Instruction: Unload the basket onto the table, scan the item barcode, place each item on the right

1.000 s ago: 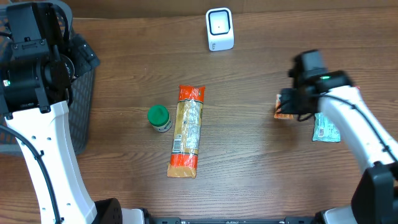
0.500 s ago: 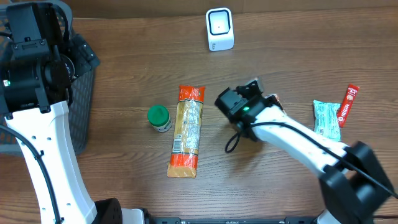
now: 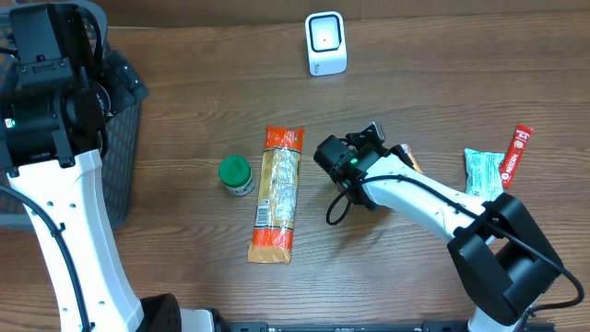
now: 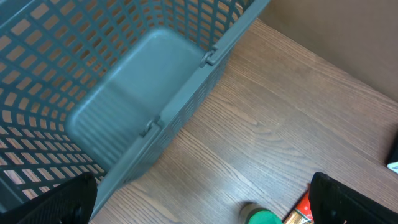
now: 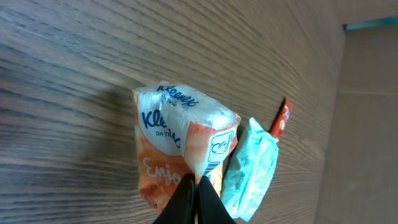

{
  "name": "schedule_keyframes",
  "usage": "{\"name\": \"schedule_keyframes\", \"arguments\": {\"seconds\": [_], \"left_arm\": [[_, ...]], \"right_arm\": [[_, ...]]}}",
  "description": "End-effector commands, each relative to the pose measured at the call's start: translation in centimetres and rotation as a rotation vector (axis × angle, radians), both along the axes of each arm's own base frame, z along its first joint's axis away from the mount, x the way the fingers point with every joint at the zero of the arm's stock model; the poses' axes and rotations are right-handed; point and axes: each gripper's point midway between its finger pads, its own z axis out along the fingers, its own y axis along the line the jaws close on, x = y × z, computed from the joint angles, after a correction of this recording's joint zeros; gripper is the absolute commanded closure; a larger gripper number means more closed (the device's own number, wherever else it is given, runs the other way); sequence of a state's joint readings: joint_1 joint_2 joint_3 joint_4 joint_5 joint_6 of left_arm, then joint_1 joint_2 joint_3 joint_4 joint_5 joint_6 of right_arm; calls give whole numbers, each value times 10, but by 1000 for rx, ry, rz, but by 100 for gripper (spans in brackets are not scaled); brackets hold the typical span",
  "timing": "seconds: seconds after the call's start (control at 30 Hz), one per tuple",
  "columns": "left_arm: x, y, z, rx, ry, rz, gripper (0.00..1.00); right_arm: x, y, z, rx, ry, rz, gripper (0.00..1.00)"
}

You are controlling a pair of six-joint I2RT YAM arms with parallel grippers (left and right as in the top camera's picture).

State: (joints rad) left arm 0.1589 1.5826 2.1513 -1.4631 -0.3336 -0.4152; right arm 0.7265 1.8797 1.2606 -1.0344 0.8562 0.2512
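An orange and white Kleenex tissue pack (image 5: pixel 180 137) hangs off the table, with my right gripper (image 5: pixel 196 185) shut on its lower edge. A printed barcode shows beside the fingertips. From overhead only an orange corner of the pack (image 3: pixel 409 158) sticks out behind the right wrist, mid-table. The white scanner (image 3: pixel 325 43) stands at the back centre, well apart from the pack. My left gripper (image 4: pixel 205 208) is open with nothing between its fingers, high beside the basket (image 4: pixel 124 106).
A long orange packet (image 3: pixel 277 194) and a green-capped jar (image 3: pixel 236 174) lie left of centre. A teal wipes packet (image 3: pixel 483 173) and a red sachet (image 3: pixel 516 155) lie at the right. The grey mesh basket (image 3: pixel 120 175) stands at the left edge.
My right arm has swung from the right side of the table to the middle, carrying the tissue pack. The left arm has not moved.
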Motion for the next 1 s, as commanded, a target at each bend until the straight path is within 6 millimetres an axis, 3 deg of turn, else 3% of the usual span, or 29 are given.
{"name": "schedule_keyframes", "arguments": {"seconds": [0.0,0.97], "left_arm": [[1,4,2,15,1,5,0],[1,4,2,15,1,6,0]], "right_arm": [[1,3,-3,30,-4,-13,96],[-4,11,-27,71,69,-13,96]]}}
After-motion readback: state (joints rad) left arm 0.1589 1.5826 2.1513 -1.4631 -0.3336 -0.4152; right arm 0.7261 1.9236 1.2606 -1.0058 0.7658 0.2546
